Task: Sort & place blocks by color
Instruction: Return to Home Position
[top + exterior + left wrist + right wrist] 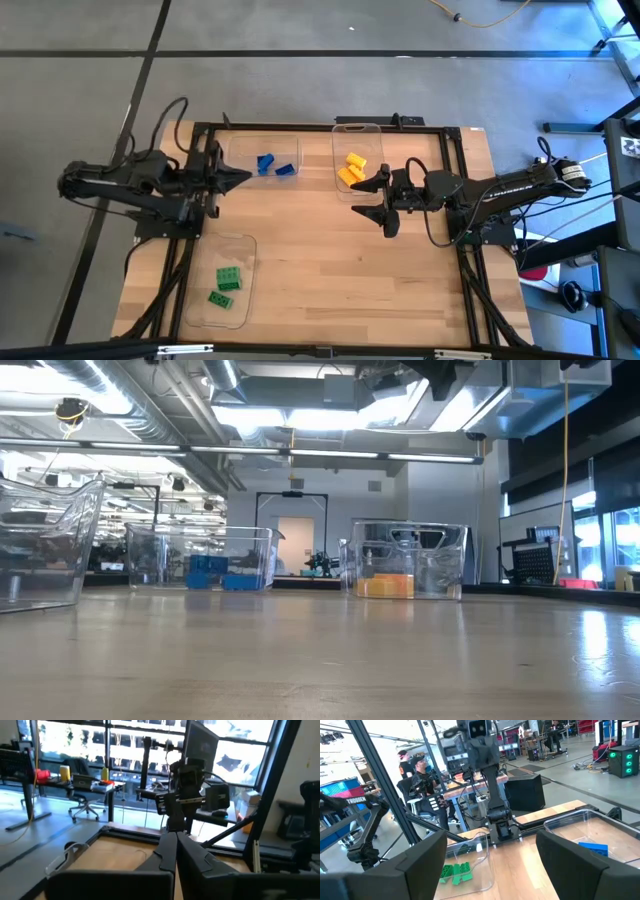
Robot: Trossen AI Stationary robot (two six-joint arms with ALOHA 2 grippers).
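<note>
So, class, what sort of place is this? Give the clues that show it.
Probably a robotics lab or workshop: exposed ceiling ducts, an office chair by a desk, and people seated at workbenches beyond the wooden table.

The tabletop (330, 270) is made of pale wood planks, sanded smooth, with a soft sheen. It is edged by a matt black metal frame (310, 126). Clear, glossy plastic forms the far left tray (240, 150), the far middle tray (358, 135) and the near left tray (240, 250). Smooth, studded plastic is seen in the blue blocks (265, 164), yellow blocks (352, 168) and green blocks (229, 279).
</note>
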